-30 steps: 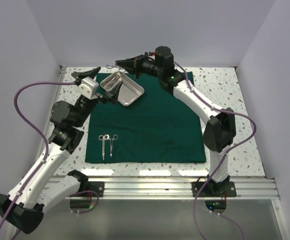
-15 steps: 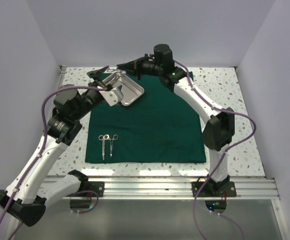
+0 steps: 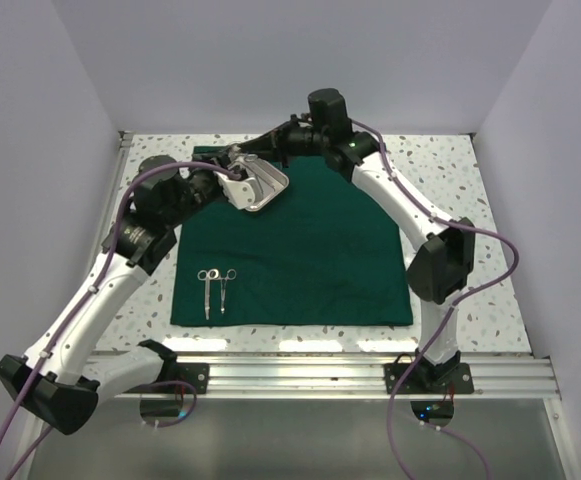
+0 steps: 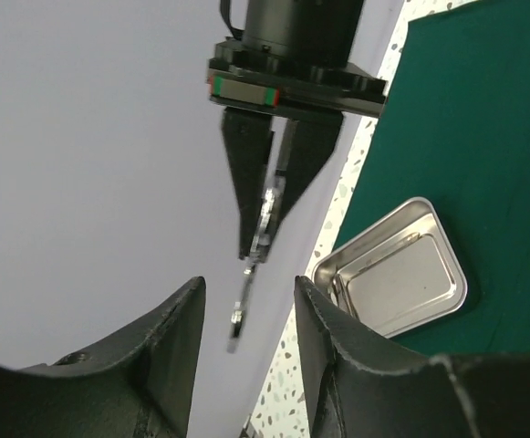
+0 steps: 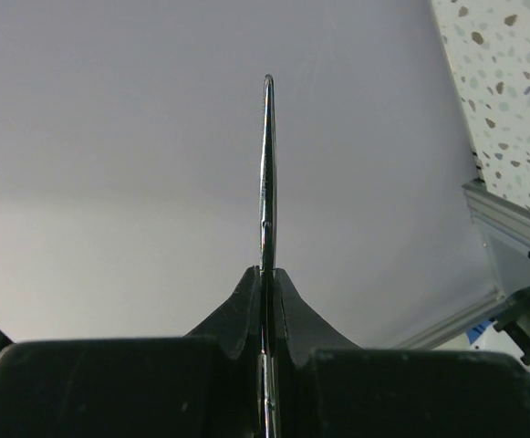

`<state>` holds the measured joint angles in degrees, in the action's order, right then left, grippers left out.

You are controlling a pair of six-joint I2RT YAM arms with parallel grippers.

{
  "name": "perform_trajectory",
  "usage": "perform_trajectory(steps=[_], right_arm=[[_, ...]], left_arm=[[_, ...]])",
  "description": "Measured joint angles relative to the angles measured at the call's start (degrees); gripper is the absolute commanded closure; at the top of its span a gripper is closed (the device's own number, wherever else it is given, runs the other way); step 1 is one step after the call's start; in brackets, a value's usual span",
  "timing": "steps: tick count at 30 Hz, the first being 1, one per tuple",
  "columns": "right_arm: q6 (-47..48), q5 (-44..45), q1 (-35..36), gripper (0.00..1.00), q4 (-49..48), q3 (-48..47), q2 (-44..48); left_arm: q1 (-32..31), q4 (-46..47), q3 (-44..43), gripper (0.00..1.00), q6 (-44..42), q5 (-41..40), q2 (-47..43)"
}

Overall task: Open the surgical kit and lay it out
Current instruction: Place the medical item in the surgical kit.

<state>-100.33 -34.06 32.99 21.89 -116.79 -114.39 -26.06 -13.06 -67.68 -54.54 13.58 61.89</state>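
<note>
Near the tray (image 4: 401, 278), left tool (image 4: 246, 285) faces right tool (image 5: 267, 274) pinching steel instrument (image 5: 267, 164).

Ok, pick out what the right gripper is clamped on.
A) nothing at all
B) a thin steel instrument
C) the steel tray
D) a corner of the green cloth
B: in the right wrist view the right gripper is shut on a thin steel instrument that sticks out past its tips, while the steel tray on the green cloth still holds steel instruments.
</note>
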Motion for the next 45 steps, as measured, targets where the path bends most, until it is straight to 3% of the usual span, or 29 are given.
perform_trajectory(steps=[4, 14, 15, 16, 18, 19, 21, 23, 32, 34, 35, 36, 45], right_arm=[[0.83, -0.11, 0.02, 1.0, 0.87, 4.98, 2.97], [1.36, -1.29, 0.0, 1.0, 0.61, 7.85, 6.91], [1.38, -1.51, 0.02, 1.0, 0.42, 7.87, 7.06], [1.38, -1.6, 0.07, 1.0, 0.35, 7.87, 7.15], [1.33, -1.73, 0.07, 1.0, 0.26, 7.85, 7.21], [1.22, -1.84, 0.07, 1.0, 0.02, 7.87, 7.21], [1.16, -1.9, 0.07, 1.0, -0.35, 7.85, 7.21], [1.09, -1.9, -0.02, 1.0, -0.44, 7.89, 7.21], [-1.16, -2.62, -0.66, 1.0, -1.11, 10.43, 7.76], [-1.73, -3.02, -0.76, 0.51, -2.25, 11.17, 8.0], [-1.77, -3.23, -0.81, 0.12, -3.23, 11.58, 8.07], [-1.7, -3.85, -0.76, 0.01, -4.42, 11.89, 8.04], [7.13, -10.29, -4.24, 0.01, -6.16, 16.57, 10.16]], left_arm=[[0.0, -0.26, -1.49, 0.56, 0.22, 0.33, 1.16], [-0.26, -2.75, -4.87, 0.39, 2.49, 3.58, 2.75], [-0.26, -3.08, -5.35, 0.41, 2.95, 4.13, 2.91], [-0.26, -3.39, -5.88, 0.5, 3.17, 4.59, 3.04], [-0.26, -4.09, -6.67, 0.59, 3.89, 5.33, 3.19], [-0.26, -4.7, -6.97, 0.71, 4.24, 5.77, 3.26], [-0.26, -5.92, -7.21, 0.82, 4.83, 6.62, 3.56], [-0.33, -6.69, -7.54, 1.0, 4.94, 7.56, 4.22], [-0.31, -10.47, -10.51, 1.0, 4.48, 9.46, 6.71], [-0.28, -11.69, -11.82, 1.0, 4.55, 9.79, 7.34], [-0.26, -11.93, -12.44, 1.0, 4.92, 9.94, 7.63], [-0.26, -12.04, -13.18, 1.0, 5.49, 10.34, 8.02], [-0.26, -15.3, -17.53, 1.0, 9.18, 11.41, 8.87]])
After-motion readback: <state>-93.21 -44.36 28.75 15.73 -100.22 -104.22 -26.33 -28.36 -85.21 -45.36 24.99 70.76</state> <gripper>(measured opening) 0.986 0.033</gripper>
